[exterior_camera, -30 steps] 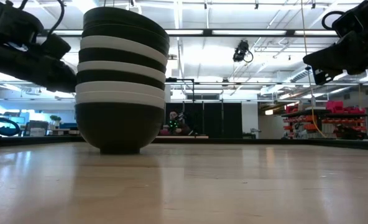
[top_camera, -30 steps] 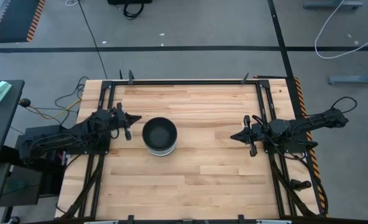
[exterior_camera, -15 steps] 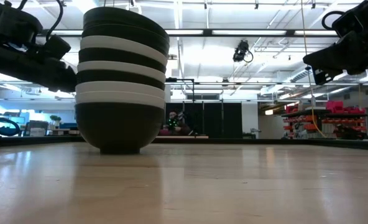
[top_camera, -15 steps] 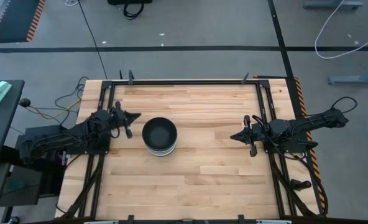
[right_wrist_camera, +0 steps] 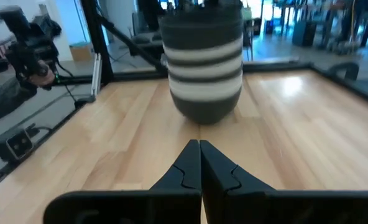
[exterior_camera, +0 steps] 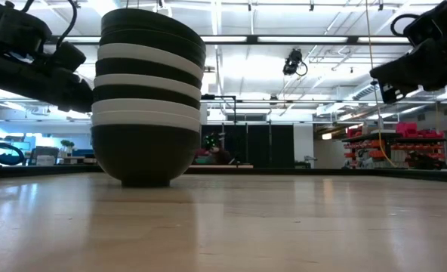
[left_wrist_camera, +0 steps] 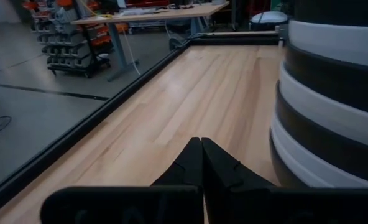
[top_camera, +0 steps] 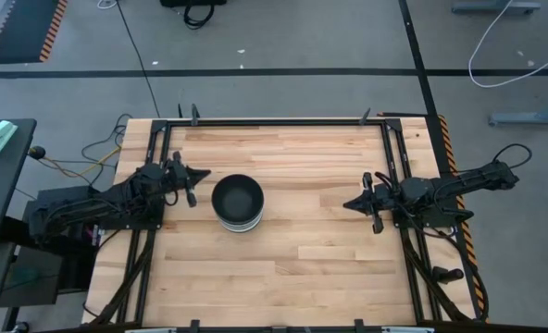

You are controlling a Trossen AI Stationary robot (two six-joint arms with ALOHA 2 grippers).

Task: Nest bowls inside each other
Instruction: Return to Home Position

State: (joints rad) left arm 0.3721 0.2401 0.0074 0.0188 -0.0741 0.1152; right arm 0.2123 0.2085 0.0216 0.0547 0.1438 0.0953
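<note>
From above, we see the bowls [top_camera: 237, 203] gathered into a single nested stack on the counter [top_camera: 302, 268], a little left of centre, with a black bowl on top. The left hand [top_camera: 201, 174] sits near the stack at the counter's left side, and the right hand [top_camera: 350, 203] is well apart at the right side. Both carry nothing. We judge they are parked out there so that neither can brush the tower. At counter height, the stack rises in black and white bands. It stands upright on a black base bowl, and an arm hangs clear of it on each side. That evenness suggests each bowl is seated fully in the one below. Through the left wrist camera, the fingers [left_wrist_camera: 185, 167] are pressed together and empty, with the banded wall of the stack just beside them but not touching. Through the right wrist camera, that hand's fingers are likewise pressed together, pointing across bare wood at the distant stack. To our eye the nesting is finished, and only the arms' retreat to rest remains.
</note>
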